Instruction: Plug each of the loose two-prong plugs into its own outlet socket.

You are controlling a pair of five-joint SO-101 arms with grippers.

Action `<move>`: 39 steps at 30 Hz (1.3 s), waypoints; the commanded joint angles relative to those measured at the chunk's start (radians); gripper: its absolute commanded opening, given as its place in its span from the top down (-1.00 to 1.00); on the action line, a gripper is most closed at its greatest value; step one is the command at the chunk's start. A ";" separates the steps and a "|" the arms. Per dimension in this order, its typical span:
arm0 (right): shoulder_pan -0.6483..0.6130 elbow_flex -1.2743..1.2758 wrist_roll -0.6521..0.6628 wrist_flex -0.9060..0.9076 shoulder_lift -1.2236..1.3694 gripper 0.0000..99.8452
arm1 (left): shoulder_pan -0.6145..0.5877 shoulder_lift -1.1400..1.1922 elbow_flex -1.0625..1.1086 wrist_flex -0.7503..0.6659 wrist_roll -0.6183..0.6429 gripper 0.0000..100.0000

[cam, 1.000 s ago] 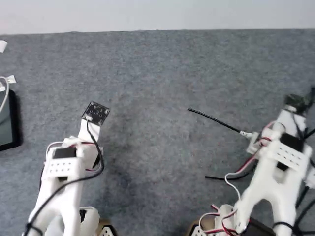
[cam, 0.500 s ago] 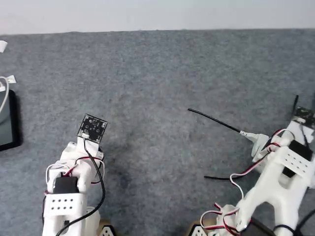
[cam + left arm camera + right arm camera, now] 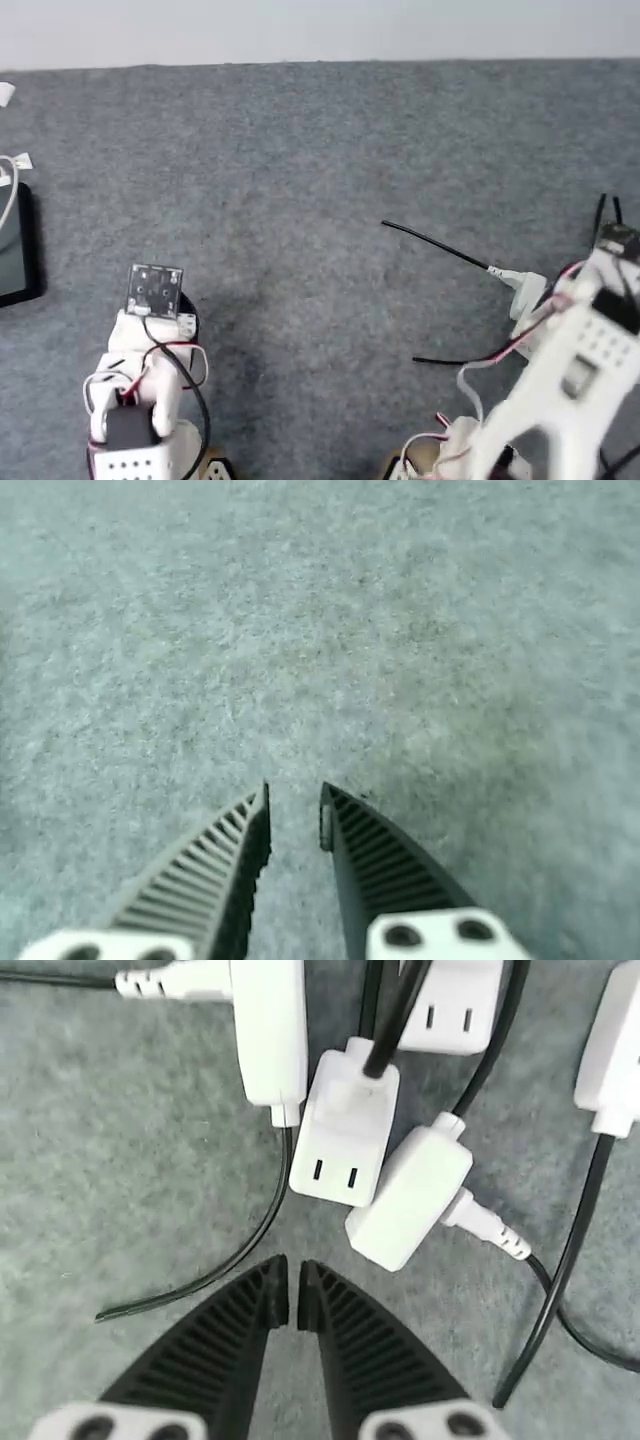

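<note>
Though empty, two outlet sockets (image 3: pixel 343 1130)

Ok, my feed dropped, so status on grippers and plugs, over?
Left gripper slightly open, empty, over bare mat. Right gripper nearly shut, empty, near socket. White plug beside it, already in another socket. Black cord trails close by.

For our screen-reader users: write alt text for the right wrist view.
The right tool, nearly shut and empty, hovers over grey carpet short of a cluster of white two-slot sockets and plug bodies on black cords.
</note>
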 commanded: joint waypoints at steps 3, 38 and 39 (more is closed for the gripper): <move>-0.058 0.276 0.074 -0.150 -0.369 0.98 | 0.003 0.009 -0.004 0.041 -0.069 0.85; -0.268 0.879 0.166 -0.008 -1.165 0.98 | 0.000 -0.041 0.077 0.169 -0.083 0.85; -0.268 0.879 0.166 -0.008 -1.165 0.98 | 0.000 -0.041 0.077 0.169 -0.083 0.85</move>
